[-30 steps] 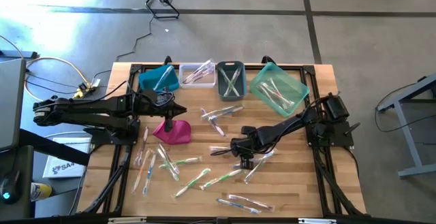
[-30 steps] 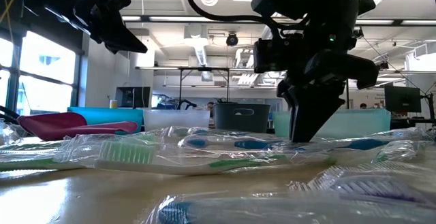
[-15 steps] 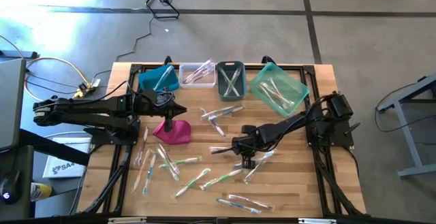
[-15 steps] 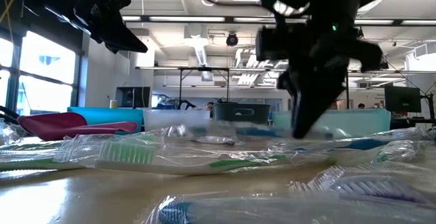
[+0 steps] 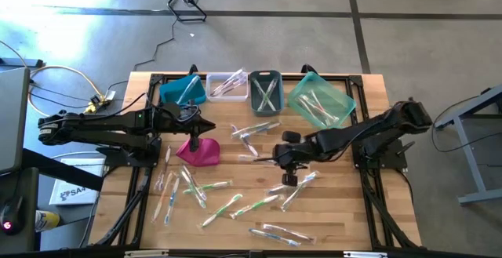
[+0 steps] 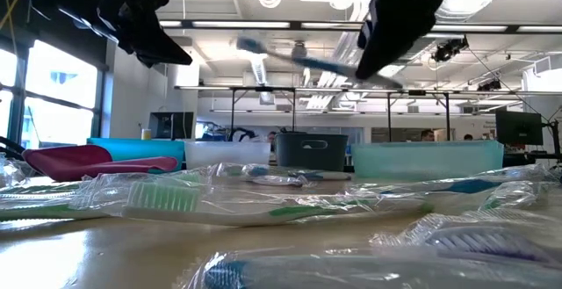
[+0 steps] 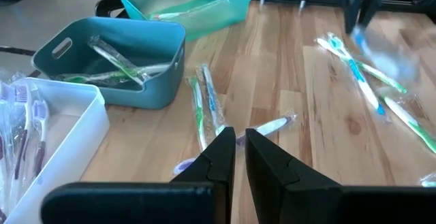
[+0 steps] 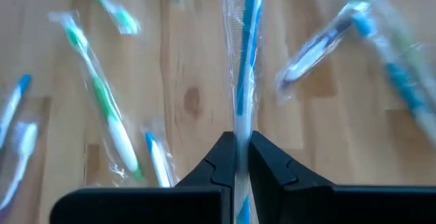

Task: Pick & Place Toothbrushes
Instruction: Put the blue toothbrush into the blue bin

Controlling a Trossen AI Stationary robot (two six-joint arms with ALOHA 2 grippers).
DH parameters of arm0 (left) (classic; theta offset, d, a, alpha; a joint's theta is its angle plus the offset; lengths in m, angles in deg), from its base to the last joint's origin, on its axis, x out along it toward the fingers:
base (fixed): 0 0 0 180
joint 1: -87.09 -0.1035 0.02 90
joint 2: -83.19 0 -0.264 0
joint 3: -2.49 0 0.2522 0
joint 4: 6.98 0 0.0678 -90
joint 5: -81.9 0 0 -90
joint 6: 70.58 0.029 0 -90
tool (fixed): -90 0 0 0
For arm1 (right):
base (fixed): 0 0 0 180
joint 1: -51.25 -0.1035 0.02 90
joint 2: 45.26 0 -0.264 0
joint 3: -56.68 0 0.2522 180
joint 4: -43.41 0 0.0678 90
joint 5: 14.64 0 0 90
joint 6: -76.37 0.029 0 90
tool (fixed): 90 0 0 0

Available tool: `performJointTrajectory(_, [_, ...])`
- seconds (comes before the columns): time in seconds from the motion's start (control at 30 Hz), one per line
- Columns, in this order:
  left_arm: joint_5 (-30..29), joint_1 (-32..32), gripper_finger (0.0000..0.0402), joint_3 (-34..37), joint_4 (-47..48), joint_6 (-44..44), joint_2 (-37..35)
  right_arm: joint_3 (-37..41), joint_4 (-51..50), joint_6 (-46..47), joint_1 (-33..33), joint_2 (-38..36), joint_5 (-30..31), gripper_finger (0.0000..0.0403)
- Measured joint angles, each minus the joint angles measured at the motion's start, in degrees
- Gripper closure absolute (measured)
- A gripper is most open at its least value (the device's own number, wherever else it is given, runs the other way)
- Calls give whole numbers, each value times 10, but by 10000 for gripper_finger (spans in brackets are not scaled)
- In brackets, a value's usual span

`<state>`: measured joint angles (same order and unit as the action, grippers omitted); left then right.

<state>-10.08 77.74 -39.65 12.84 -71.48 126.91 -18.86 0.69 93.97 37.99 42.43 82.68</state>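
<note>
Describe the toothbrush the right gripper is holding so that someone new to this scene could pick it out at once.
Start at the wooden table and follow the right arm in to the right gripper, near the table's middle. Clamped between its shut fingers is a blue-handled toothbrush in a clear wrapper. Unlike the other wrapped toothbrushes, which lie flat on the wood, this one is lifted off the table.

Wooden slat tabletop (image 5: 345, 219) has wrapped toothbrushes (image 5: 227, 205) scattered all over, mostly below the right pincer (image 5: 276, 160). Four bins (image 5: 265, 92) line the far edge, and a magenta pouch (image 5: 200, 152) sits right by the left pincer (image 5: 207, 126).
</note>
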Motion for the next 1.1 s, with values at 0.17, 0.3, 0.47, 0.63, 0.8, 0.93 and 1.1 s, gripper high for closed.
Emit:
performJointTrajectory(0.17, [0,0,373,0,0,-10,0,0,-34,-11,3,-67,39,388])
performJointTrajectory(0.3, [-1,0,373,0,-9,-11,0,-1,-58,-33,13,-117,65,388])
performJointTrajectory(0.47, [-2,0,373,-1,-66,9,17,-1,-91,-58,42,-159,77,388])
performJointTrajectory(0.63, [-15,-1,373,-1,-117,64,60,-1,-121,-88,78,-168,73,388])
performJointTrajectory(0.8, [-31,-1,373,-1,-190,65,135,-1,-134,-117,114,-168,44,388])
performJointTrajectory(0.93, [-28,-8,373,-1,-292,66,215,-1,-132,-145,138,-168,27,388])
performJointTrajectory(1.1, [33,-63,373,-1,-402,60,306,-1,-148,-161,167,-168,-3,388])
